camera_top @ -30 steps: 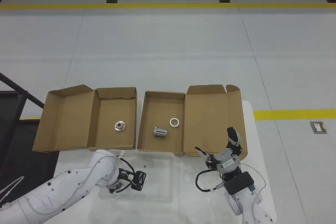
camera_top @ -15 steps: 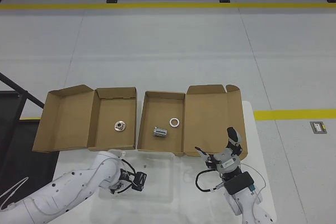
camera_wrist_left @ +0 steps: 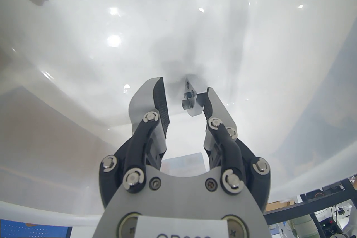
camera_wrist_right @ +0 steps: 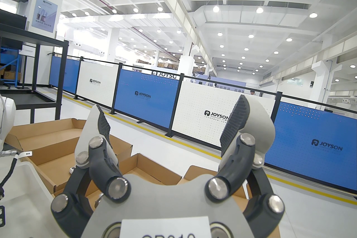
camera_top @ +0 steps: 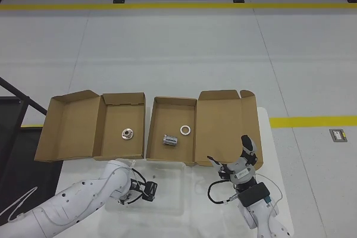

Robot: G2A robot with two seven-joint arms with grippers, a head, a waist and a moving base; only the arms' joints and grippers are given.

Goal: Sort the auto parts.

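- My left gripper (camera_top: 147,190) has edged a little toward the boxes since a second ago, while my right gripper (camera_top: 229,152) has kept its place
- My left jaws are partly apart, with a moderate gap, and sit low inside the clear bin (camera_top: 166,178)
- A small metal bracket (camera_wrist_left: 192,102) with two bolt heads sits between my left tips
- The bracket touches one ribbed pad (camera_wrist_left: 205,108); the other pad (camera_wrist_left: 161,99) is apart from it, so I have no clamp on it
- The bracket rests against the bin's pale inner surface, just ahead of my left tips
- My right jaws are spread wide and hold nothing, tilted up toward the hall
- My right gripper is above the table (camera_top: 266,149), just beside the flap of the right box (camera_top: 174,113)
- In the right box lie a ring (camera_top: 185,128) and a nut (camera_top: 170,140), near each other but apart
- In the left box (camera_top: 122,107) lies one flange (camera_top: 126,133), near the middle of its floor
- The bin stands on the table just in front of both boxes
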